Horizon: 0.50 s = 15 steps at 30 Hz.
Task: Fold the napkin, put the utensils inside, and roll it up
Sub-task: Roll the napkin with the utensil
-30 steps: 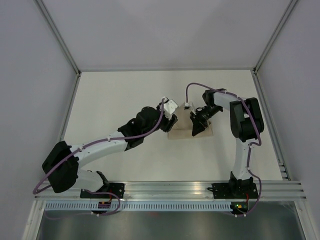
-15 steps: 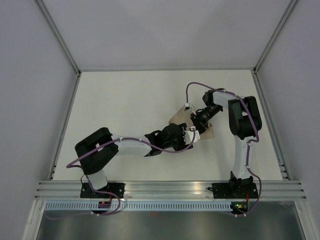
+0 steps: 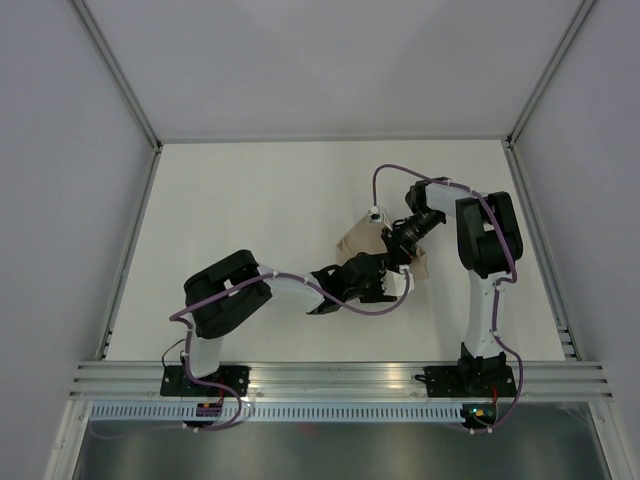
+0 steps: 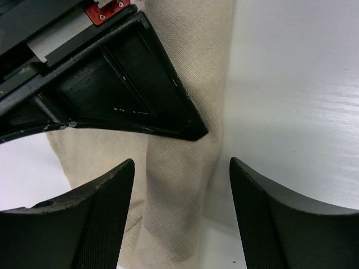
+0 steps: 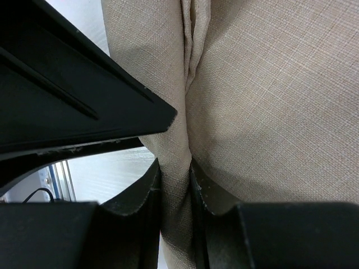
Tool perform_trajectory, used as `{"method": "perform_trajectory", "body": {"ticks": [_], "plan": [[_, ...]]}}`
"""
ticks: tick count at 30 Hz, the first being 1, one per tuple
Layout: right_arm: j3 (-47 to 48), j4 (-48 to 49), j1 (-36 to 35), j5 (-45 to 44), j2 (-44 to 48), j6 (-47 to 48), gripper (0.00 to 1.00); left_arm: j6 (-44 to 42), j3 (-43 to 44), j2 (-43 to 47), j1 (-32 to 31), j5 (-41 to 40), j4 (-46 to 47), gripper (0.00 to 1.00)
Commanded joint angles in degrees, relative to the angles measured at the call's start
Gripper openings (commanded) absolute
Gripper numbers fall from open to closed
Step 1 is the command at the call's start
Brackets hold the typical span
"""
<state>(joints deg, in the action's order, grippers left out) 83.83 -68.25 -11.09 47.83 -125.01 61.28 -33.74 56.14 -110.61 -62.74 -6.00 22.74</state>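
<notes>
Right of centre on the white table [image 3: 250, 200], shows a beige napkin [image 3: 352, 238] partly spread flat, with a raised fold along one edge. Has the right gripper [image 5: 175, 168] clamped tight on a raised fold of cloth. Has the left gripper [image 4: 180, 168] close beside it, jaws spread wide above the napkin, touching nothing, holding nothing.

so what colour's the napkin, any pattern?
Plain beige-tan napkin, no pattern, just a fine weave. The right wrist view shows it best.
</notes>
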Motion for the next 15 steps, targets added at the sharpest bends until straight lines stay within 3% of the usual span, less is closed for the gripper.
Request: {"method": "perform_trajectory", "body": {"ticks": [1,8,15], "plan": [[-0.2,2.6,-0.1,-4.1,-3.1,2.4,0.26,-4.9,2.7,-2.2,-0.1,-2.6,-0.6,0.73],[0.0,2.6,-0.1,-4.1,-3.0,2.2,0.25,-4.9,3.0,-4.2,0.0,-3.8,-5.9,0.63],[-0.4,2.9,-0.1,-4.1,-2.9,2.2,0.25,-3.2,3.5,-5.7,0.1,-2.4,-10.9,0.35]]}}
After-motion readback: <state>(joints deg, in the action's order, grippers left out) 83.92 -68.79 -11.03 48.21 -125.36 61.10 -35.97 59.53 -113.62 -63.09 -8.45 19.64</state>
